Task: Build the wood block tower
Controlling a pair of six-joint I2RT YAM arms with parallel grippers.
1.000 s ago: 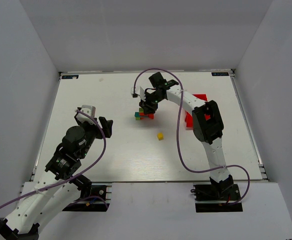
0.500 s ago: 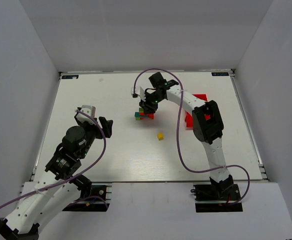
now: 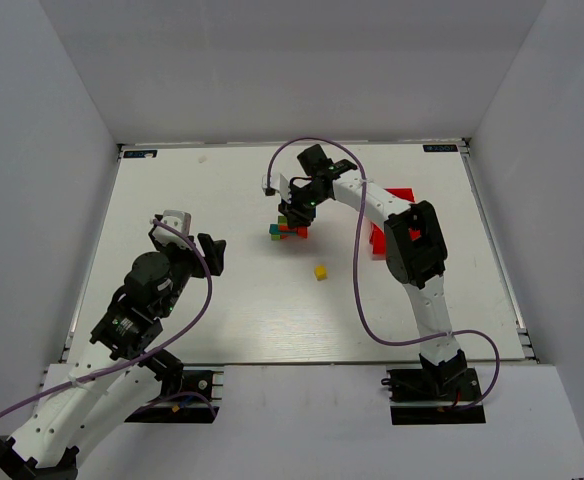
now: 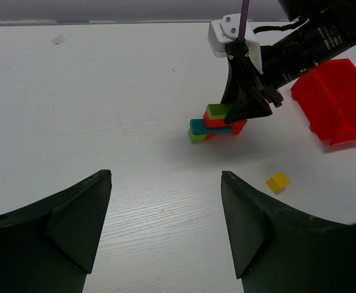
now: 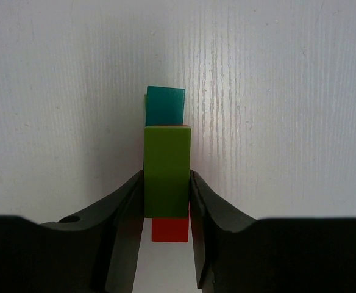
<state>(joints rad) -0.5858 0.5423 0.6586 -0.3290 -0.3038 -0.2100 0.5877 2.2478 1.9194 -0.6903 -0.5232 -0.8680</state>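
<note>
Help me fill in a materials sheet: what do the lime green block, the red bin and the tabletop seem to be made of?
Lime green block: likely painted wood; flat matte colour, crisp square edges, no grain showing.
Red bin: probably moulded plastic; smooth, slightly glossy faces with soft highlights.
Tabletop: white wood-look board, perhaps laminate; fine parallel grain lines, matte.

A robotics lab cell: white table (image 3: 272, 310) boxed in by plain white panels (image 3: 52, 130), robot arms (image 3: 402, 250) bolted on.
</note>
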